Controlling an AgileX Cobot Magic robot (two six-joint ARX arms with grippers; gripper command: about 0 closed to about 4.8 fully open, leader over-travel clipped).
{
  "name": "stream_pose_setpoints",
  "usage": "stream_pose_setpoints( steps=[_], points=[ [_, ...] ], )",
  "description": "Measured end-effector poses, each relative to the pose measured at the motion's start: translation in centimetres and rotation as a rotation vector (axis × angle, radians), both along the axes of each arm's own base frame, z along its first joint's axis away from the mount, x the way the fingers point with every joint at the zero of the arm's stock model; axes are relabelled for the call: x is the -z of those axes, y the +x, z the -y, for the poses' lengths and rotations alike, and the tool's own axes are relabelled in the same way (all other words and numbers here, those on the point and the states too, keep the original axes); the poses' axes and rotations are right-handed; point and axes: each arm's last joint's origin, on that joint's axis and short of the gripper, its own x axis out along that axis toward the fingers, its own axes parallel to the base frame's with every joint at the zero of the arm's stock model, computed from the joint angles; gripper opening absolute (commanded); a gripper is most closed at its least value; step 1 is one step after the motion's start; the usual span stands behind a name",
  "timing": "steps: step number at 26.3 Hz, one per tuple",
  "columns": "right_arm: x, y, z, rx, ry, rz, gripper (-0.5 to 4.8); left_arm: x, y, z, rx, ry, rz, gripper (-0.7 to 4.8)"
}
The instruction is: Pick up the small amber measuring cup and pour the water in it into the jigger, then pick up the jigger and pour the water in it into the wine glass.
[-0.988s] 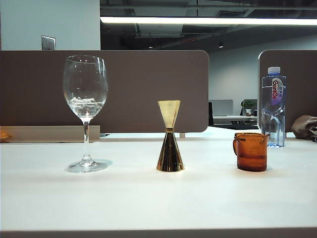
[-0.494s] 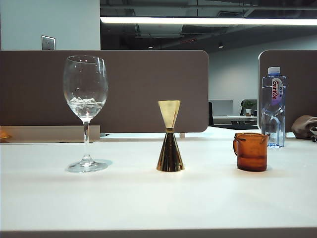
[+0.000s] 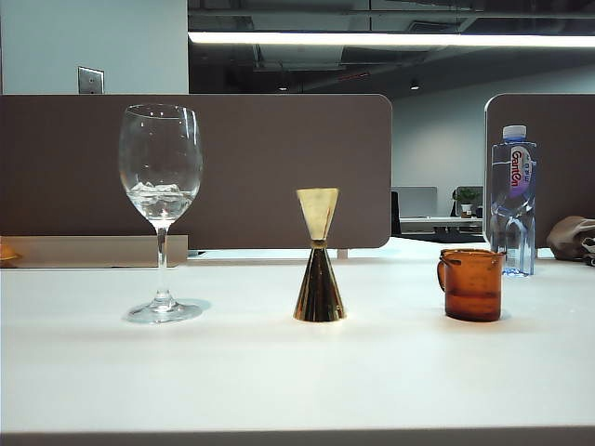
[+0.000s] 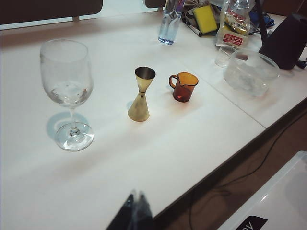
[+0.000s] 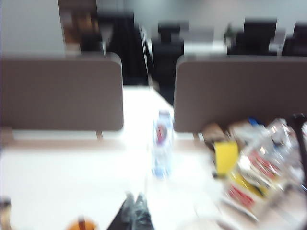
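A white bench (image 3: 279, 372) is seen from the front, with three vessels standing in a row, well apart. On the left the wine glass (image 3: 160, 209) stands upright, tall and thin-stemmed, with a little water (image 3: 160, 197) in its bowl; it is judged fragile and easily tipped. In the middle the jigger (image 3: 319, 255) stands on its darker cone; the polished metal is judged stiff, light and slippery, best pinched at its narrow waist. On the right the small amber measuring cup (image 3: 472, 284) stands upright, near a water bottle (image 3: 513, 200) behind it; the glass is judged smooth and breakable, best gripped across its body, clear of the loop handle. Neither arm is seen from the front. The left gripper (image 4: 134, 211) hangs over the near bench edge, its fingers pressed together and empty. The right gripper (image 5: 134, 211), in a blurred view, also has its fingers pressed together, holding nothing.
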Motion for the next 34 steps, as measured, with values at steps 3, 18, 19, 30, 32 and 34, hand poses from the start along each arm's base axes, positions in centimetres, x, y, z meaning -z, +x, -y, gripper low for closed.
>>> stream_pose_setpoints(
  steps=[3,18,19,30,32,34],
  points=[
    [-2.3,-0.1,0.0,-0.001,-0.066,-0.122,-0.01,0.0,0.0,0.0,0.000,0.000,0.000,-0.02],
    [-3.9,16.8,-0.5,-0.181,0.092,-0.737,0.00,0.0,0.0,0.0,0.000,0.000,0.000,-0.02],
    [-3.7,17.7,-0.6,-0.217,0.112,-0.752,0.00,0.0,0.0,0.0,0.000,0.000,0.000,-0.02],
    [2.7,25.6,-3.5,-0.584,0.230,-0.929,-0.01,0.0,0.0,0.0,-0.001,0.000,0.001,-0.02],
    [4.0,26.0,-3.7,-0.576,0.218,-0.920,-0.01,0.0,0.0,0.0,-0.003,0.001,0.000,-0.02],
    [5.9,26.3,-4.0,-0.549,0.208,-0.937,-0.01,0.0,0.0,0.0,-0.002,0.000,0.001,-0.02]
  ],
)
